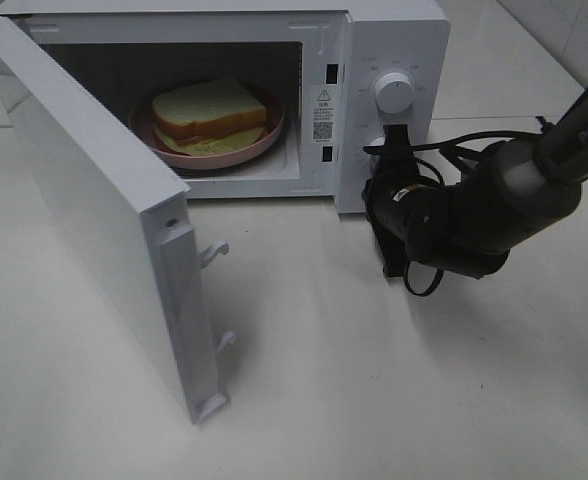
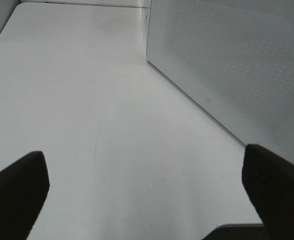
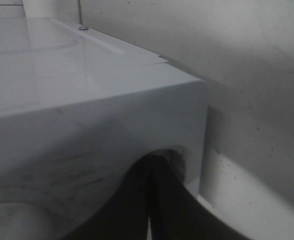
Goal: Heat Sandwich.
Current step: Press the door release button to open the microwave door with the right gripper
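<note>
The sandwich (image 1: 209,108), white bread with an orange-red filling and a yellowish-green layer, lies on a round pink plate (image 1: 265,140) inside the white microwave (image 1: 404,40). The microwave door (image 1: 94,200) stands wide open to the left. My right gripper (image 1: 395,135) is shut, its tips pressed against the control panel just below the upper knob (image 1: 394,92). The right wrist view shows the right gripper (image 3: 149,167) with its dark fingers together against the white casing. My left gripper (image 2: 147,192) is open and empty over bare table, outside the exterior high view.
The outer face of the microwave's open door (image 2: 237,65) stands close beside my left gripper. My right arm (image 1: 494,205) and its cables lie across the table to the right of the microwave. The open door's latch hooks (image 1: 214,255) stick out toward the table's middle.
</note>
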### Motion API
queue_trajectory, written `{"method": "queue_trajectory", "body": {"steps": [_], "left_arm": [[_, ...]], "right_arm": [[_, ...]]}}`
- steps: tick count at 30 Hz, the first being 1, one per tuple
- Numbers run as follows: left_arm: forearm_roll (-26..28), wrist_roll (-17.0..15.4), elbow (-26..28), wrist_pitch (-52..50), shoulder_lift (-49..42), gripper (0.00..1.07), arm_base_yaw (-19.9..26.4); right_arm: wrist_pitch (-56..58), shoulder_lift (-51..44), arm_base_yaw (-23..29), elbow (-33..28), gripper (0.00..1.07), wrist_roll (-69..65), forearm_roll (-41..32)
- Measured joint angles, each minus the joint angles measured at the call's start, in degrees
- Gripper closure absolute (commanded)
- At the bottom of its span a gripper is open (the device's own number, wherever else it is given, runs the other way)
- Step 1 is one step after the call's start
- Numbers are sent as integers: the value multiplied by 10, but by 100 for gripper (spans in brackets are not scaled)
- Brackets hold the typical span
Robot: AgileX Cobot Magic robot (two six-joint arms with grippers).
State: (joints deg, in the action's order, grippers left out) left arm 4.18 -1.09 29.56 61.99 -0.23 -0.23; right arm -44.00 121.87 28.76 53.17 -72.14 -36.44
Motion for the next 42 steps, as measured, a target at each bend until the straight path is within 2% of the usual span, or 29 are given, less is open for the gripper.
{"method": "queue_trajectory", "body": {"steps": [11, 21, 26, 31, 42], "left_arm": [[0, 0, 0, 0, 0, 9, 0], [0, 0, 0, 0, 0, 9, 0], [0, 0, 0, 0, 0, 9, 0], [0, 0, 0, 0, 0, 9, 0], [0, 0, 0, 0, 0, 9, 0]], "right_arm": [[26, -72, 1, -60, 107, 0, 22], [127, -141, 1, -103, 107, 19, 116], [213, -203, 1, -105, 107, 89, 210], [300, -249, 1, -105, 106, 175, 244], [478, -309, -1, -89, 106, 390, 250]]}}
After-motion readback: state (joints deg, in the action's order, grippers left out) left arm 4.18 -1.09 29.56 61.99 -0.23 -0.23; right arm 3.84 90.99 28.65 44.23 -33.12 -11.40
